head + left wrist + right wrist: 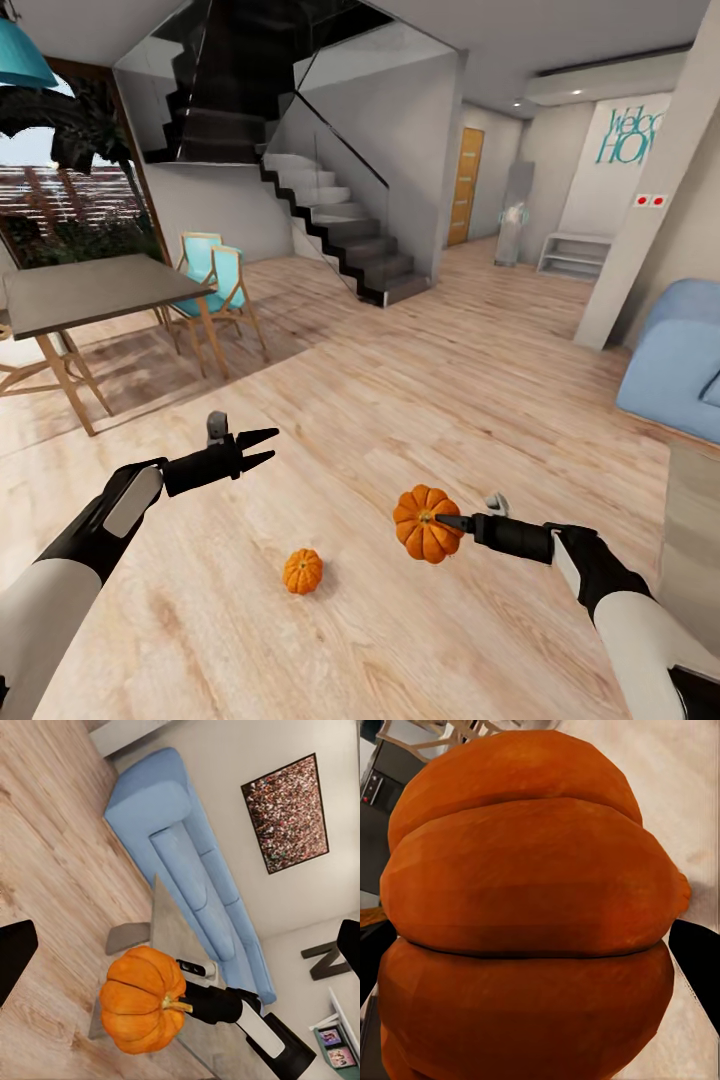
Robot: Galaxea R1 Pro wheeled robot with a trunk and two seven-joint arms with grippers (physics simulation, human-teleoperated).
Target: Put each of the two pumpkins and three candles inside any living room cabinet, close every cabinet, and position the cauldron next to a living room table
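Observation:
My right gripper (445,522) is shut on a large orange pumpkin (425,523) and holds it above the wooden floor. In the left wrist view that pumpkin (142,999) hangs at the end of my right arm with its stem towards the gripper. Up close in the right wrist view, the pumpkin (529,915) sits between the dark fingertips (699,956). A smaller pumpkin (302,571) lies on the floor between my two arms, nearer to me. My left gripper (272,445) is open and empty, raised above the floor to the left of both pumpkins.
A dining table (90,290) with turquoise chairs (215,280) stands at the left. Stairs (340,230) rise behind the open floor. At the right are a blue sofa (680,360), a pillar (650,200) and a grey low table (176,937).

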